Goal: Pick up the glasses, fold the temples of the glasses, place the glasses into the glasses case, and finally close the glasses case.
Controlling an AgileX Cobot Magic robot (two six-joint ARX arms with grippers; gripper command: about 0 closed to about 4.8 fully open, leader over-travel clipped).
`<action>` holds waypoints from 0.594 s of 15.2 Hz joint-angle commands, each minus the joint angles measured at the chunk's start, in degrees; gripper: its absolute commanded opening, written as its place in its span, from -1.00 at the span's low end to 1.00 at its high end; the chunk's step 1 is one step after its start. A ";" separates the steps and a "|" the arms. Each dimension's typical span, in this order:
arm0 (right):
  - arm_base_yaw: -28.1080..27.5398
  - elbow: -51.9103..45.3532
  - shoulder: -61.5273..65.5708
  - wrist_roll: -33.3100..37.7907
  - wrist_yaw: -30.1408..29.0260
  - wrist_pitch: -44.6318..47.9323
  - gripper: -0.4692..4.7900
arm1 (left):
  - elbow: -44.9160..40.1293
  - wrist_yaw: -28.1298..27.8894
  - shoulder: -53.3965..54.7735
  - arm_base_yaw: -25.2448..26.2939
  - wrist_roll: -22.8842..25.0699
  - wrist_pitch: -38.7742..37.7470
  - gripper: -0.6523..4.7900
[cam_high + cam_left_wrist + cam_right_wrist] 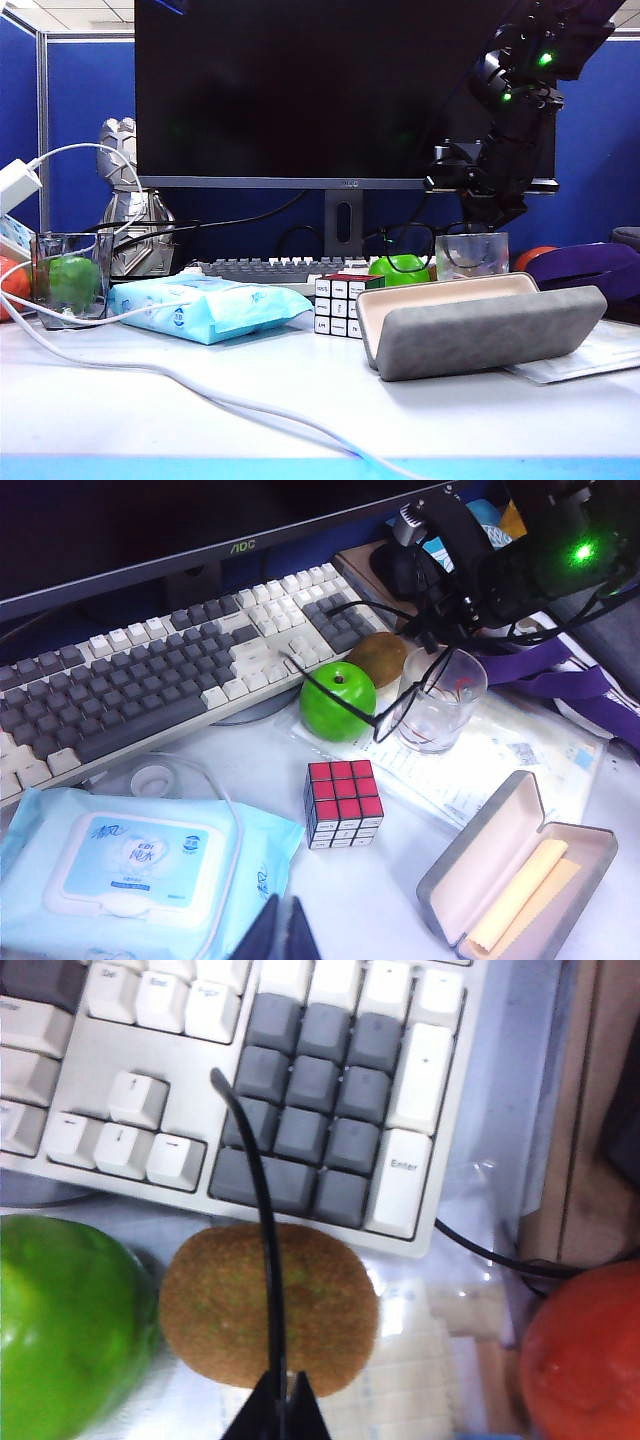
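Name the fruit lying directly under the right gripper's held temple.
The brown kiwi, between the green apple and the orange-red fruit; the right gripper holds the temple across it.

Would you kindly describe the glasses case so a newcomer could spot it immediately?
Below the black monitor, right of the Rubik's cube, lies the glasses case. It is the oblong grey felt clamshell, open, with cream lining, unlike the pale blue tissue pack on the cube's other side.

On the desk [120, 400], the open glasses case [480, 330] sits at front right, the Rubik's cube [340, 303] just to its left and the tissue pack [205, 305] further left — the keyboard [265, 268] behind them, under the monitor [330, 90]. The right pincer [283, 1400] holds the glasses [400, 695] by one temple [262, 1230] above the apple [338, 700], kiwi [268, 1305] and tumbler [440, 700]; the left pincer [280, 935] is empty.
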 commanded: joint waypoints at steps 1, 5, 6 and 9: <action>0.04 0.31 -2.62 0.07 -0.07 1.03 -0.83 | 0.24 0.00 -0.13 -0.02 0.00 0.63 -0.78; 0.11 0.31 -6.29 0.09 -1.38 0.72 -0.83 | 0.24 0.02 -0.13 -0.02 0.00 0.66 -0.78; 0.11 0.31 -7.72 0.13 -3.74 0.74 -0.83 | 0.24 0.04 -0.13 -0.02 -0.02 0.66 -0.78; 0.15 0.31 -11.78 0.15 -12.87 0.81 -0.83 | 0.24 3.52 -0.13 -0.02 -1.53 0.87 -0.78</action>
